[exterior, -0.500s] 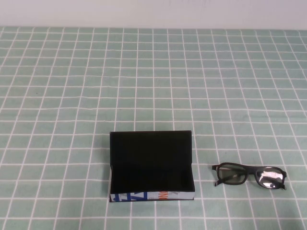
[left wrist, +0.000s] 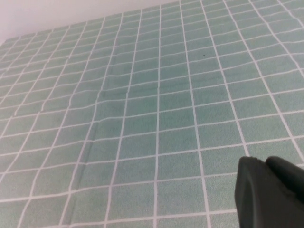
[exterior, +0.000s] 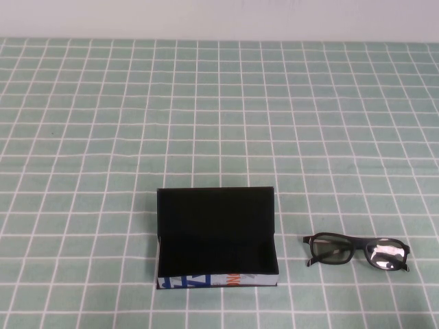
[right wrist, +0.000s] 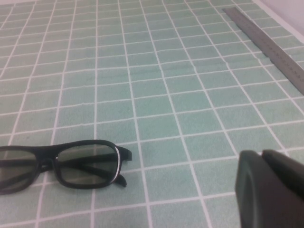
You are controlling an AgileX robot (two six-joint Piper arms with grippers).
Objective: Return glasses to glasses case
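Observation:
The glasses case lies open near the table's front, flap lid raised, black inside, white printed front edge toward me. The black-rimmed glasses lie folded on the cloth just right of the case, apart from it. They also show in the right wrist view. My right gripper is shut and empty, hovering over the cloth a short way from the glasses. My left gripper is shut and empty over bare cloth. Neither arm shows in the high view.
A green checked cloth covers the table. A grey metal ruler lies on the cloth beyond the right gripper, near the table's edge. A white wall runs along the far side.

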